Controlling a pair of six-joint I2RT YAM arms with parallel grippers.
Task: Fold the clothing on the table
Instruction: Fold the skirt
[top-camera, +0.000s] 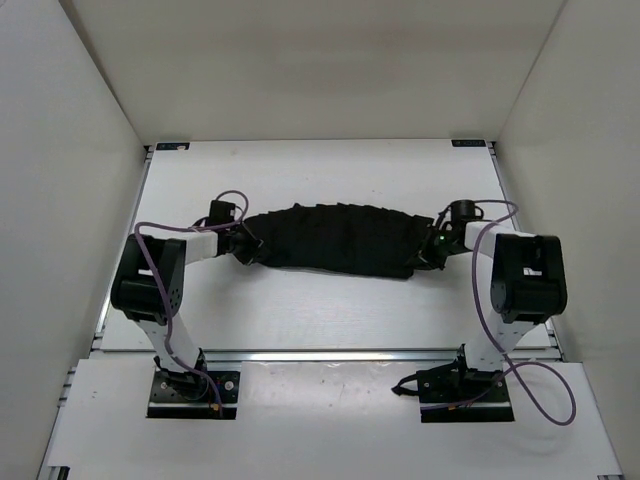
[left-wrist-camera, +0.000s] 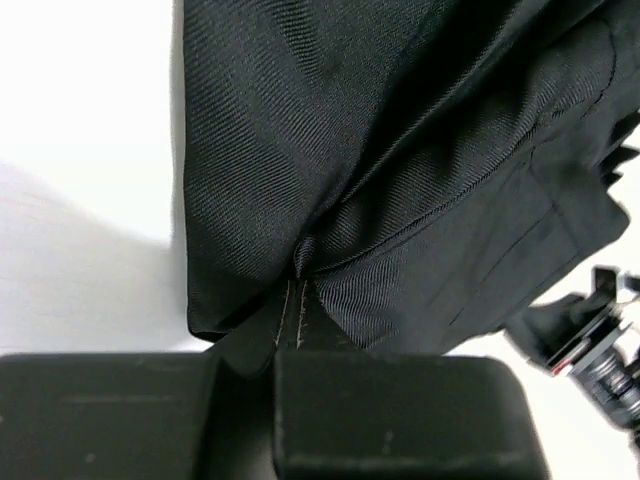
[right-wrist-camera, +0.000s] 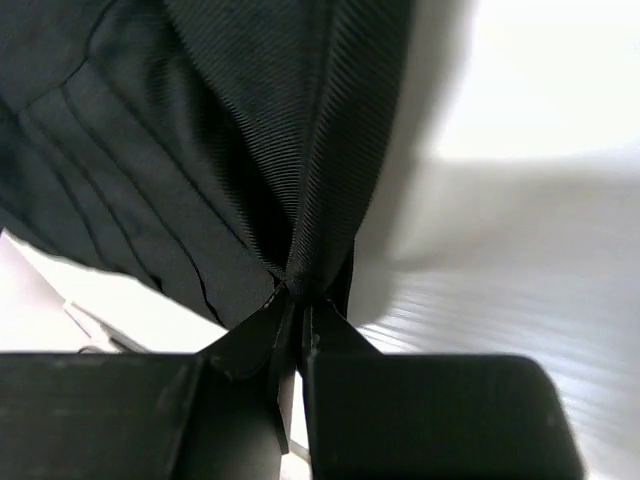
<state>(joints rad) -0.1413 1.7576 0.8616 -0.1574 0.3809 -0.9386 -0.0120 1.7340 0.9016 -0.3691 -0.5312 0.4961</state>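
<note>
"Top external view first: where does the clothing (top-camera: 335, 240) lie?"

"Across the middle of the white tabletop (top-camera: 320, 310), drawn out sideways as a long black pleated band between the two arms. Its far edge bows slightly away from the bases, and bare tabletop shows on every side of it."

"And the left gripper (top-camera: 245, 250)?"

"Down low at the left end of the band. From the left wrist view its jaws are pressed together on a stitched edge of the black fabric. A dark seam line runs into the pinch, and the cloth gathers into folds just above it."

"The right gripper (top-camera: 432, 250)?"

"At the opposite end, also low. The right wrist view shows its jaws pinching a narrow ridge of the ribbed cloth. The fabric fans out from that point, up and to the left, with pleat lines visible in it."

"Is the clothing lifted anywhere?"

"I cannot tell from above. It looks close to the tabletop along its whole length."

"Anything else around?"

"Purple cables (top-camera: 545, 390) loop off both arms, a metal rail (top-camera: 330, 353) runs along the near edge, and white walls (top-camera: 60, 150) stand on three sides."
</note>
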